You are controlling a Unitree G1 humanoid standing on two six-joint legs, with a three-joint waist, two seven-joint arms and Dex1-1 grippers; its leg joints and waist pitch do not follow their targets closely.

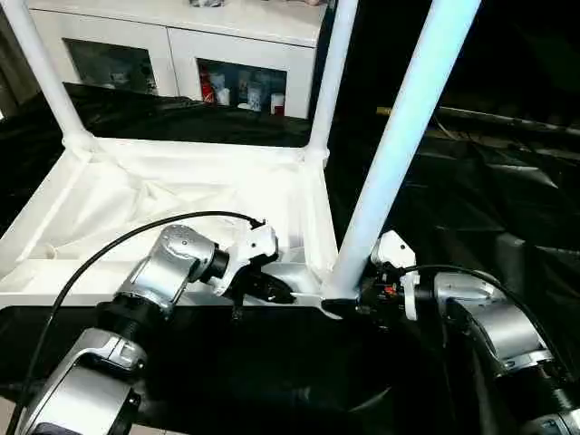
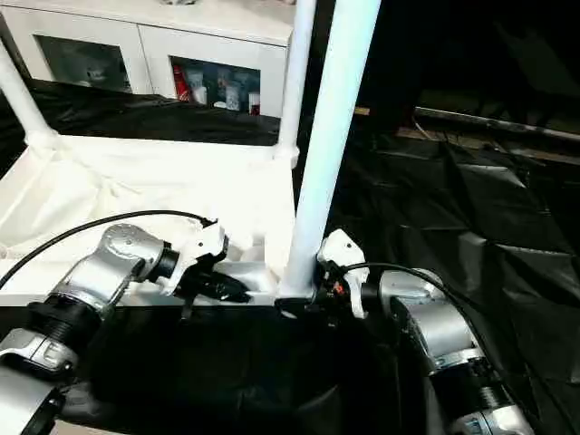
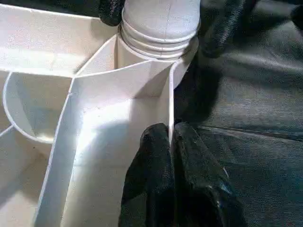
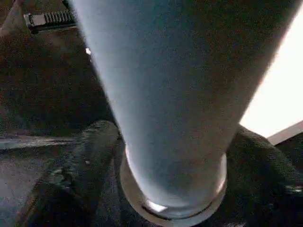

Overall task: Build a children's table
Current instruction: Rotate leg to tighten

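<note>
The white tabletop (image 1: 136, 195) lies upside down on the black-draped work table, ribbed underside up. Two white legs stand in its far corner sockets, one on the left (image 1: 41, 63) and one on the right (image 1: 331, 72). A third leg (image 1: 399, 136) rises from the near right corner socket (image 3: 158, 35). My left gripper (image 3: 170, 142) is shut on the thin near rim of the tabletop, close to that corner. My right gripper (image 1: 349, 304) is shut on the base of the third leg, with a black finger (image 4: 90, 151) on either side of the tube.
A white cabinet (image 1: 181, 54) with glass doors and small bottles inside stands behind the work table. Crumpled black drape (image 1: 471, 199) covers the surface to the right. A black cable (image 1: 100, 254) arcs over my left forearm.
</note>
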